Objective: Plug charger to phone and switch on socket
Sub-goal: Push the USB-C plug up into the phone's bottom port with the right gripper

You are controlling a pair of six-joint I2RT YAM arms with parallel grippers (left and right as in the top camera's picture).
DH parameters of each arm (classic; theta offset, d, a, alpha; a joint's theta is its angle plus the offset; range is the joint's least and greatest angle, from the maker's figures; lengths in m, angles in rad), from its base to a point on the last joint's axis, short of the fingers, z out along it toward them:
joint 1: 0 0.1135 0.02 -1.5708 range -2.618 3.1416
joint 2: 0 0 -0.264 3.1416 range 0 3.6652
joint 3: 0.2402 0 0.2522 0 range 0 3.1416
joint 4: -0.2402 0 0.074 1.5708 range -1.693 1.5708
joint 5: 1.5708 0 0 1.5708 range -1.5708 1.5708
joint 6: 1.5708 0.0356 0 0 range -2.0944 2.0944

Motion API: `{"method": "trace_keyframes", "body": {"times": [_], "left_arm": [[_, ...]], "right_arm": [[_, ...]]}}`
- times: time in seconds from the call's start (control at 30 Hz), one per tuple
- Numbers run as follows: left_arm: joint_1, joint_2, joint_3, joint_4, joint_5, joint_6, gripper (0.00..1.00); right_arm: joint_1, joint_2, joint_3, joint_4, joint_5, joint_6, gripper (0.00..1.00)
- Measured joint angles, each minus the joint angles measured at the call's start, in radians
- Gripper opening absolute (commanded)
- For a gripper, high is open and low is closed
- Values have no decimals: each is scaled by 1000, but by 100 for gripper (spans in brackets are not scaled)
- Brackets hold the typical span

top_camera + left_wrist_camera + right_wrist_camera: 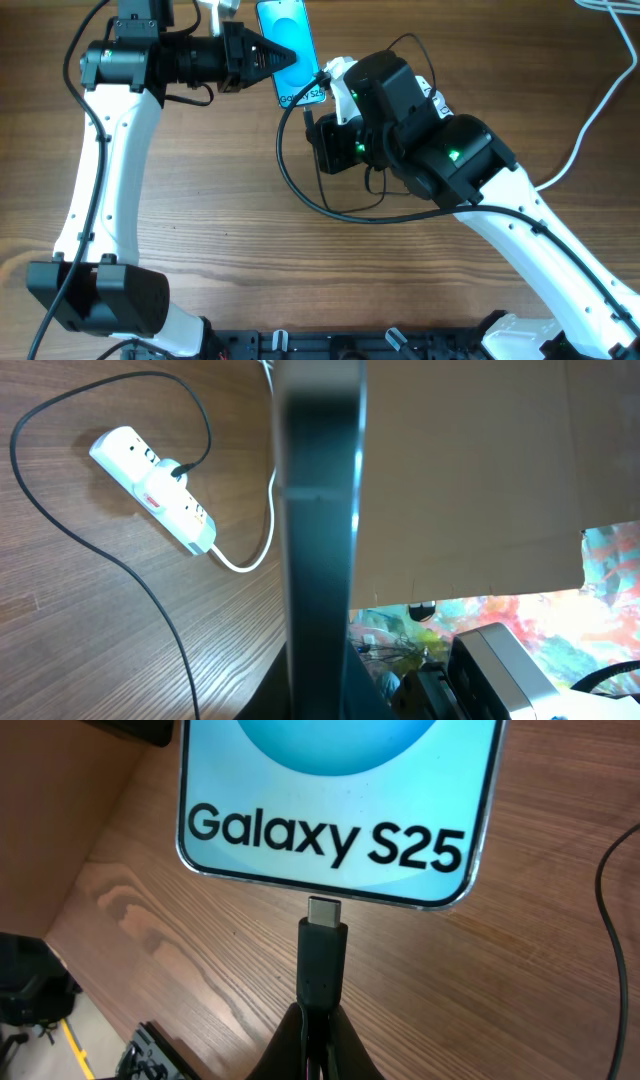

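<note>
My left gripper (pixel 283 58) is shut on the phone (pixel 288 38) and holds it by its front and back faces above the table. In the left wrist view the phone is a dark upright bar seen edge-on (pixel 320 510) between my fingers (pixel 322 685). My right gripper (pixel 320 1025) is shut on the charger plug (pixel 323 955). The plug's metal tip sits right at the middle of the bottom edge of the phone (pixel 340 810), under "Galaxy S25". I cannot tell whether it is inside the port. The black charger cable (pixel 300 190) loops below. The socket (pixel 155 490) lies on the table with a black plug in it.
The socket's thick white cord (pixel 255 550) curves away from it and also runs along the top right of the overhead view (pixel 600 90). My right arm (pixel 440 150) covers most of the socket from above. A brown wall (pixel 470 470) stands behind the table.
</note>
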Motion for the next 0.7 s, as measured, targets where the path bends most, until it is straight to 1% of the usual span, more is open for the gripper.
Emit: {"method": "trace_keyframes", "body": {"times": [0.7], "left_arm": [[0,0,0,-1,11,3,4]], "right_arm": [[0,0,0,13,-13,0,5]]}}
